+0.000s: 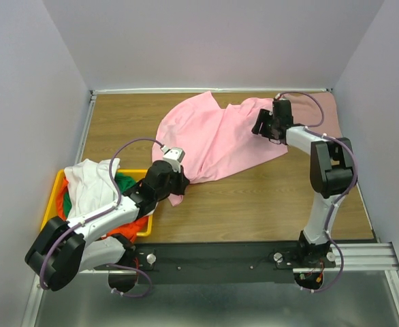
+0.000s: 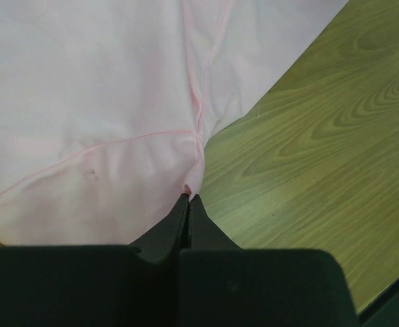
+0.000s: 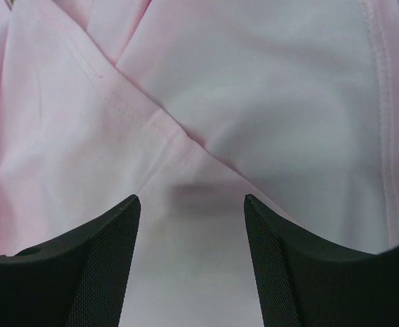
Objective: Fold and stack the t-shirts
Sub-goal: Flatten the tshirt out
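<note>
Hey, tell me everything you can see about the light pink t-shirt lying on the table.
The pink t-shirt looks like soft, thin cotton, pale pink with stitched seams of the same colour. It lies unfolded and rumpled on the wooden table, stretching from the near left to the far right, with loose folds overlapping. The left gripper is shut on its near edge where seams meet. The right gripper stands open over its far part; whether it touches the cloth is unclear.

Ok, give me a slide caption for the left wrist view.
Left end effector pinched shut on a seamed corner of the pink t-shirt, wooden table at right.
</note>
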You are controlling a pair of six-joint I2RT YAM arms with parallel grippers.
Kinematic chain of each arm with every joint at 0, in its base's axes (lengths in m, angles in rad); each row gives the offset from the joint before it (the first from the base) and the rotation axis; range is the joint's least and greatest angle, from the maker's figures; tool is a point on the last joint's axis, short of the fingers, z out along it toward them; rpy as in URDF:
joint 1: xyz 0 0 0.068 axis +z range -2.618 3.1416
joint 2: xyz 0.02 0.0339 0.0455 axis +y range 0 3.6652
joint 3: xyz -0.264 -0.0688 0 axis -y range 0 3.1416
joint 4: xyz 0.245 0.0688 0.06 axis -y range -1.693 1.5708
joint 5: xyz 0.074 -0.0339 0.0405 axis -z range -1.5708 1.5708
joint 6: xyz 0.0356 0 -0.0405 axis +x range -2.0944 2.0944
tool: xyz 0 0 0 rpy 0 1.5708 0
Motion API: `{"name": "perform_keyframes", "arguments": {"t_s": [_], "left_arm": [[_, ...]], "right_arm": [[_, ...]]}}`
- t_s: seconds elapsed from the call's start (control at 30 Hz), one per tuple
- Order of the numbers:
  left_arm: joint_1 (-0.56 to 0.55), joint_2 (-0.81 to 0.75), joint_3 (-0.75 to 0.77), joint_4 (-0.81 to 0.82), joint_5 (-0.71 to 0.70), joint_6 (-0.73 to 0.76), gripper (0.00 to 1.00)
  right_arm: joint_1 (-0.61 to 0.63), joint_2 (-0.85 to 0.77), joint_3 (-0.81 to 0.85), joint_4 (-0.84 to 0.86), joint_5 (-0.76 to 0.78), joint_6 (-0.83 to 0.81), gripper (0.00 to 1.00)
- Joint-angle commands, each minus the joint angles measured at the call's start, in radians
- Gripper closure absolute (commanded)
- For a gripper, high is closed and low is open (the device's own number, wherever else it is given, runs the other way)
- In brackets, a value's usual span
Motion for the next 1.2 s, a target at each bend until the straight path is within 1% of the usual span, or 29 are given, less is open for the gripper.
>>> {"name": "perform_keyframes", "arguments": {"t_s": [0.0,0.23,0.3,0.43,0.47,0.5,0.53,0.6,0.63,0.7,0.87,0.9,1.0,1.03,1.13,1.17], "left_arm": [[-0.008,-0.011,-0.037,-0.005,0.032,-0.016,1.00],[-0.006,-0.036,-0.073,-0.002,0.032,-0.039,1.00],[-0.006,-0.042,-0.073,-0.003,0.034,-0.039,1.00],[-0.008,-0.045,-0.070,-0.008,0.032,-0.039,1.00],[-0.006,-0.045,-0.068,-0.008,0.032,-0.039,1.00],[-0.006,-0.046,-0.068,-0.009,0.031,-0.037,1.00],[-0.006,-0.045,-0.067,-0.011,0.031,-0.037,1.00],[-0.006,-0.046,-0.067,-0.011,0.029,-0.037,1.00],[-0.006,-0.046,-0.067,-0.011,0.029,-0.037,1.00],[-0.008,-0.045,-0.067,-0.013,0.028,-0.039,1.00],[-0.008,-0.049,-0.067,-0.013,0.026,-0.042,1.00],[-0.006,-0.051,-0.067,-0.014,0.023,-0.042,1.00],[-0.008,-0.056,-0.067,-0.019,0.017,-0.045,1.00],[-0.008,-0.060,-0.065,-0.020,0.014,-0.045,1.00],[-0.008,-0.068,-0.065,-0.022,0.014,-0.046,1.00],[-0.008,-0.074,-0.065,-0.023,0.014,-0.048,1.00]], "right_arm": [[0.000,0.104,0.086,0.002,-0.053,-0.030,0.31],[0.011,0.169,0.141,0.002,-0.048,-0.054,0.33],[0.014,0.176,0.147,0.002,-0.045,-0.058,0.36],[0.020,0.180,0.143,0.003,-0.036,-0.059,0.48],[0.019,0.175,0.140,0.003,-0.036,-0.059,0.56],[0.020,0.175,0.138,0.002,-0.036,-0.058,0.61],[0.019,0.172,0.132,0.003,-0.041,-0.056,0.70],[0.019,0.166,0.124,0.002,-0.042,-0.055,0.76],[0.020,0.160,0.115,0.002,-0.036,-0.055,0.83],[0.019,0.144,0.101,0.002,-0.022,-0.051,0.87],[0.020,0.051,0.041,0.000,0.021,-0.044,0.87],[0.019,0.008,0.016,0.000,0.057,-0.042,0.87],[0.020,-0.078,-0.032,0.000,0.070,-0.038,0.87],[0.019,-0.145,-0.064,-0.003,0.074,-0.038,0.87],[0.019,-0.240,-0.141,-0.008,0.091,-0.033,0.87],[0.019,-0.300,-0.159,-0.011,0.099,-0.032,0.87]]}}
